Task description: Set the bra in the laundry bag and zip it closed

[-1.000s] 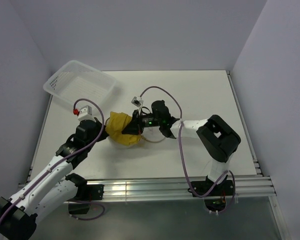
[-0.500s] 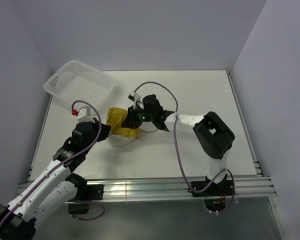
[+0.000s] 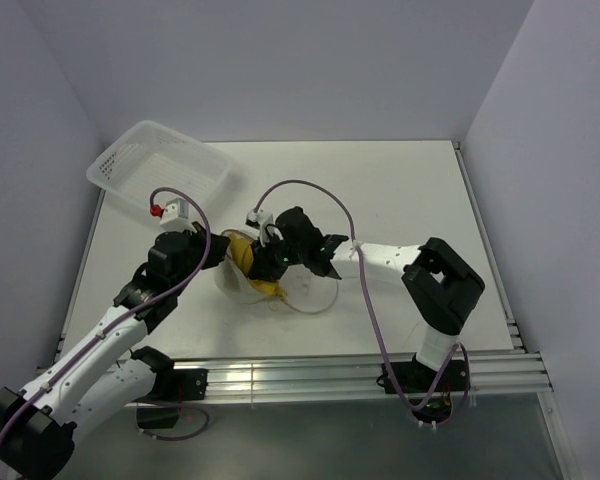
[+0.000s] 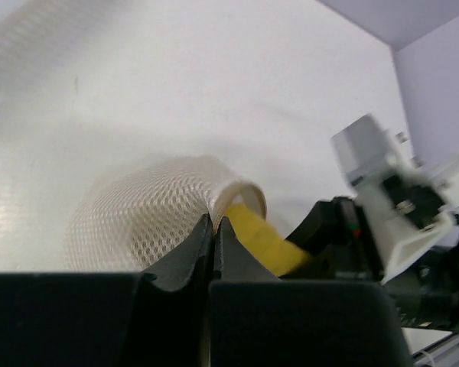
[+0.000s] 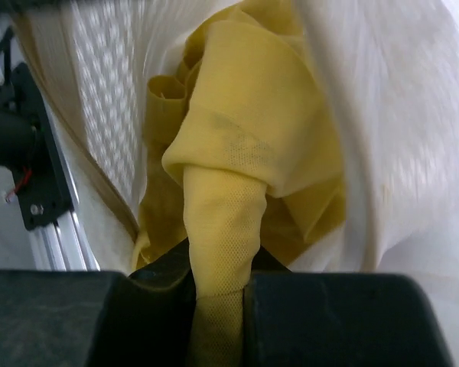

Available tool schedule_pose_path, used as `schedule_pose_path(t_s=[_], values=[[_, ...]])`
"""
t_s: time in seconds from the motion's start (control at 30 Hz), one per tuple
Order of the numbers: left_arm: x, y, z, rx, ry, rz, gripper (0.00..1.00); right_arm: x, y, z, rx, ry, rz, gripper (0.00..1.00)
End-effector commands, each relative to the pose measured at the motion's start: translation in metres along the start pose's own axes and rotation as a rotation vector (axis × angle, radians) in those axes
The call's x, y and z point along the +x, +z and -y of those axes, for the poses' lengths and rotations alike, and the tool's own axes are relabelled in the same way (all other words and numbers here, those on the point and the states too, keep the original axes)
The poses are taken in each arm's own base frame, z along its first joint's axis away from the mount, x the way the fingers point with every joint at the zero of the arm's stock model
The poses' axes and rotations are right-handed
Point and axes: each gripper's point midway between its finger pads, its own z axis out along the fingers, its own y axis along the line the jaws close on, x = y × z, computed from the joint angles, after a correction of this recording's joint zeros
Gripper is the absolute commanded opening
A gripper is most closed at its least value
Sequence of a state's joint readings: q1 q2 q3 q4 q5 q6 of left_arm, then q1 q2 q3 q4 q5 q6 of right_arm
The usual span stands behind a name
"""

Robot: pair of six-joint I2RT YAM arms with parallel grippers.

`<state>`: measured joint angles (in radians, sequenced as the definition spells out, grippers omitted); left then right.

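The laundry bag [image 3: 235, 283] is a translucent white mesh pouch with a tan rim, lying left of the table's middle. My left gripper [image 3: 220, 255] is shut on the bag's rim [image 4: 233, 195] and holds it up. The yellow bra [image 3: 244, 258] sits bunched in the bag's mouth; in the right wrist view the bra [image 5: 245, 145] lies inside the white mesh [image 5: 382, 138]. My right gripper [image 3: 263, 268] is shut on a twisted fold of the bra [image 5: 220, 252] at the bag's opening. The bag's round flap [image 3: 305, 290] lies flat to the right.
A white perforated plastic basket [image 3: 160, 168] stands at the back left, partly over the table's edge. Purple cables loop over both arms. The table's right half [image 3: 420, 190] is bare white. An aluminium rail [image 3: 280, 375] runs along the near edge.
My right gripper has moved down with the bra, pushing it into the bag's mouth. The left gripper has shifted slightly right, still holding the rim. Less yellow fabric shows from above.
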<state>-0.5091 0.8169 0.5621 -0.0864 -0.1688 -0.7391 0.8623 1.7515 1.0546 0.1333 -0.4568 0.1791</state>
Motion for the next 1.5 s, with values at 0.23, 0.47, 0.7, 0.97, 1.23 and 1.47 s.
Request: schedule_pose_path(t_s=[0.23, 0.47, 0.7, 0.97, 1.23, 1.47], values=[[0.010, -0.004, 0.046, 0.265, -0.062, -0.049, 0.00, -0.008, -0.005, 0.015, 0.177, 0.062, -0.112, 0.00], [0.046, -0.010, 0.015, 0.194, -0.101, -0.127, 0.00, -0.060, -0.007, 0.029, 0.318, 0.305, 0.136, 0.00], [0.050, -0.010, 0.023, 0.242, -0.136, -0.142, 0.00, -0.061, 0.013, 0.039, 0.373, 0.485, 0.255, 0.20], [0.039, -0.015, 0.040, 0.298, -0.207, -0.128, 0.00, -0.054, 0.013, 0.046, 0.458, 0.492, 0.311, 0.61], [0.034, -0.014, 0.021, 0.210, -0.215, -0.078, 0.00, -0.073, -0.044, 0.032, 0.509, 0.315, 0.266, 1.00], [0.039, -0.014, 0.011, 0.177, -0.202, -0.076, 0.00, -0.077, -0.070, 0.016, 0.396, 0.288, 0.214, 1.00]])
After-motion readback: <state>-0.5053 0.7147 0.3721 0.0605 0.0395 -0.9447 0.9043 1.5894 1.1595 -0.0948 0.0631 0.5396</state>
